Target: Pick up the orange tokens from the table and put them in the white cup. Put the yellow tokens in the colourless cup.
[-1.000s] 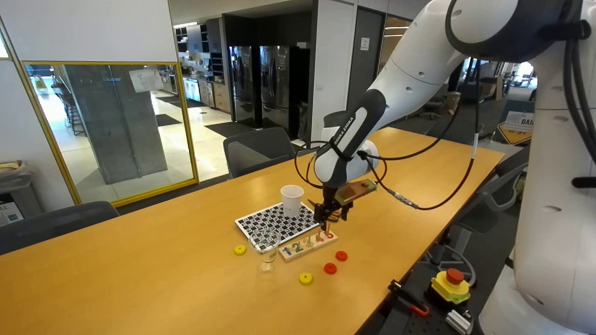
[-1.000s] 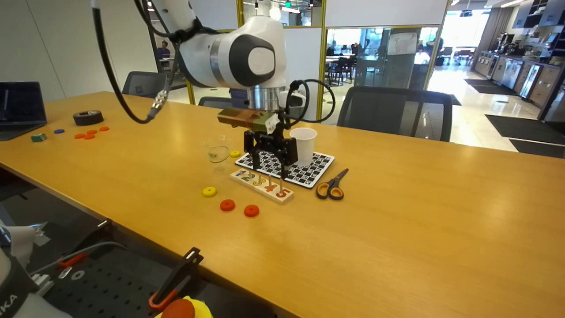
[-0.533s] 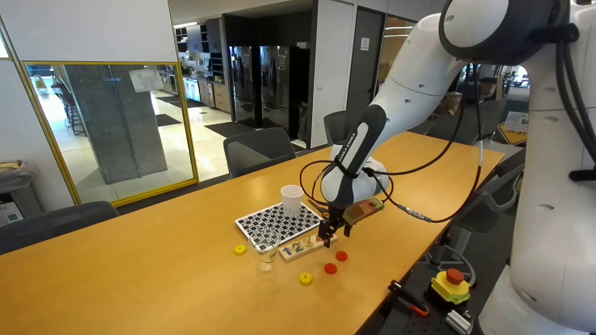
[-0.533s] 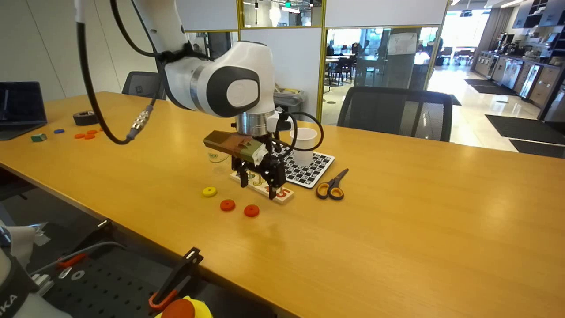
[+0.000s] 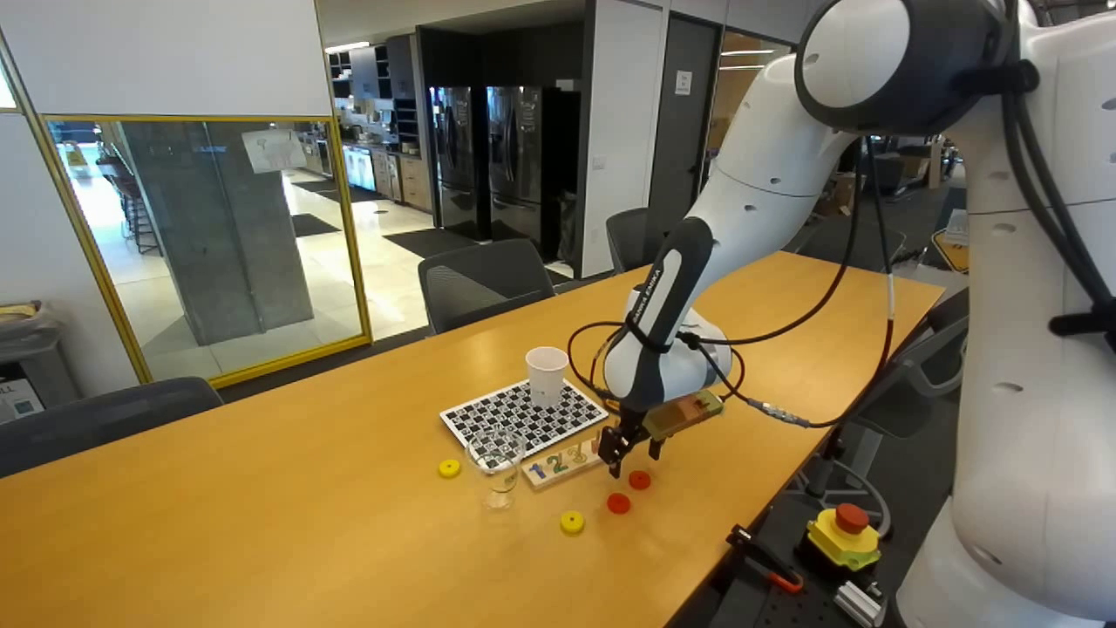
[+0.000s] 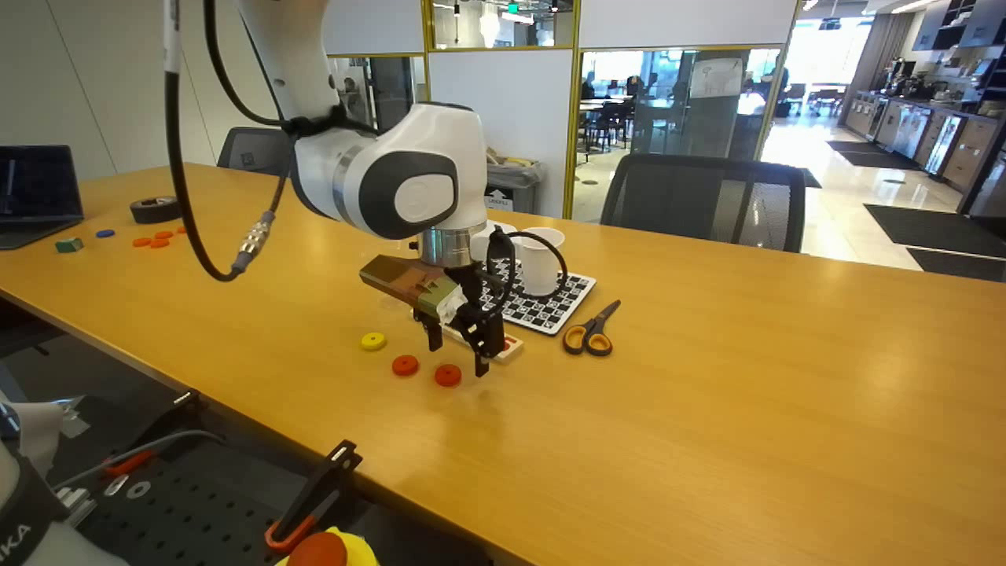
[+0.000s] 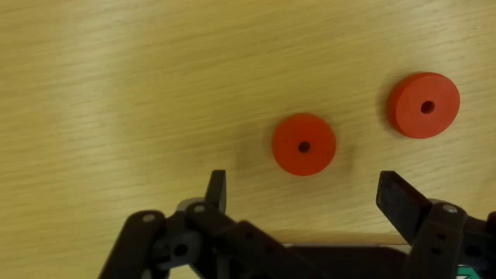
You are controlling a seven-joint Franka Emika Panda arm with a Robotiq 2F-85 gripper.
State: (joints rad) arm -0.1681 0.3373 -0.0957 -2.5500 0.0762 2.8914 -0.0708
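Tool: its fingers stand wide apart and nothing is held between them; it hangs low above the bench. The step seems to be the reaching for a first orange disc.
Near orange disc: it lies flat on the bench, in the wrist view between the fingers sideways but somewhat ahead of their tips. If the grip is made from here, it probably catches only air or the edge. The disc is thin: stopping too high may let it slip out, going too deep may press the fingers into the bench.
Second orange disc: it lies near the first, ahead of the finger at the right of the wrist view. A move straight forward could push it away, or put that finger down on it.
Number board: in both exterior views it appears close to the tool. A backward move might knock it.
White cup: it stands upright on the checkered board. It looks light, so a bump could tip it, and a disc released off-centre may bounce from the rim.
Clear cup: it stands on the bench between the two yellow discs; being transparent, it is easily misjudged and struck.
Orange pieces: they lie well apart, far along the bench. Whether they belong to the task I cannot tell, so they may be forgotten.
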